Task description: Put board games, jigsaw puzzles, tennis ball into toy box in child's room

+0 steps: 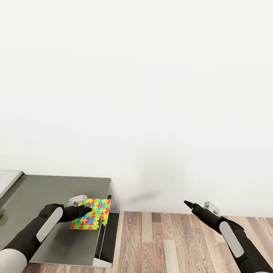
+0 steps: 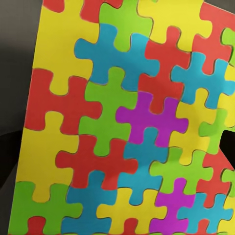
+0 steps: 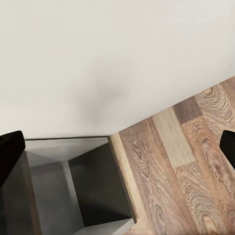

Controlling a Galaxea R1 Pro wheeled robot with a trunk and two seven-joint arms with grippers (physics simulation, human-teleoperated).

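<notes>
- Head view: we face a plain white wall (image 1: 151,94); a strip of wood-plank floor (image 1: 170,242) runs along its base.
- At lower left we see the dark grey lower section of the bench (image 1: 45,189), with its white angled support (image 1: 99,261) at the near corner. A pale sliver of the higher top shows at the far left edge.
- Left hand (image 1: 85,209): it reaches over the right end of the dark bench section and meets the near-left edge of one jigsaw puzzle (image 1: 91,219). The puzzle looks gripped there, yet the fingertips stand wide apart in the left wrist view, so we cannot tell whether the hand holds it.
- The puzzle sits over the bench's right end, its far-right corner close to the bench edge. Whether it rests on the surface or is lifted off it, we cannot tell.
- Left wrist view: the puzzle (image 2: 132,122) appears close up, with red, yellow, blue, green and purple interlocking pieces and the dark bench surface beside it.
- Right hand (image 1: 188,205): held out over the floor, well apart from the bench, empty.
- Right wrist view: the two fingertips (image 3: 10,154) stand at opposite edges of the picture, spread wide, with nothing between them. Beyond them we see the wall, the floor and the bench's end (image 3: 73,186).
</notes>
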